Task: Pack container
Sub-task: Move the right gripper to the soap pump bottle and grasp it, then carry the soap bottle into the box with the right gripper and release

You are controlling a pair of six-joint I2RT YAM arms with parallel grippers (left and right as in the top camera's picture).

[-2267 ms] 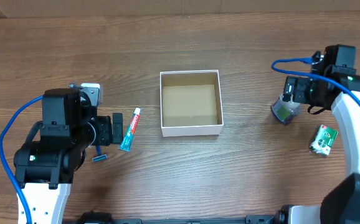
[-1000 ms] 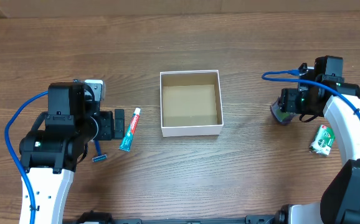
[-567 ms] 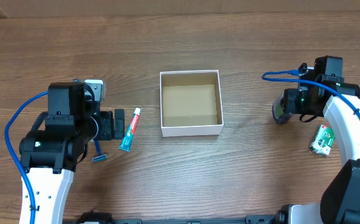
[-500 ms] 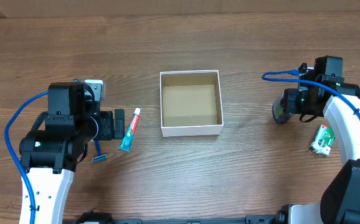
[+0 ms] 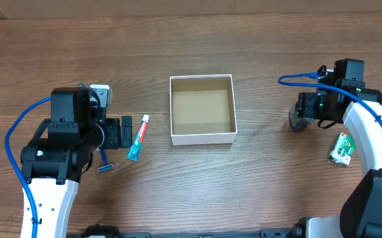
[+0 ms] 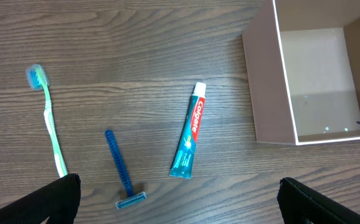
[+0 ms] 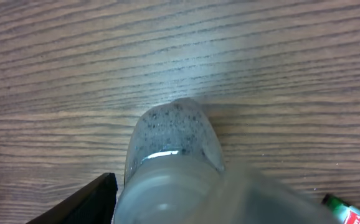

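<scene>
The container (image 5: 203, 137), a small square box with white walls and a brown inside, stands empty at mid-table; it also shows in the left wrist view (image 6: 264, 81). A toothpaste tube (image 5: 138, 137) (image 6: 190, 140), a blue razor (image 5: 104, 162) (image 6: 121, 171) and a green toothbrush (image 6: 48, 121) lie left of it. My left gripper (image 5: 121, 132) (image 6: 180, 211) is open and empty above the razor and toothpaste. My right gripper (image 5: 305, 114) (image 7: 186, 205) is closing around a small translucent bottle (image 5: 297, 121) (image 7: 174, 137) standing on the table right of the container.
A green packet (image 5: 343, 147) lies on the table at the right, below my right arm; its corner shows in the right wrist view (image 7: 354, 214). The toothbrush is hidden under my left arm in the overhead view.
My right arm came down and in around the bottle, and the bottle now shows smaller and darker between the fingers. My left arm shifted slightly, then stayed still.
</scene>
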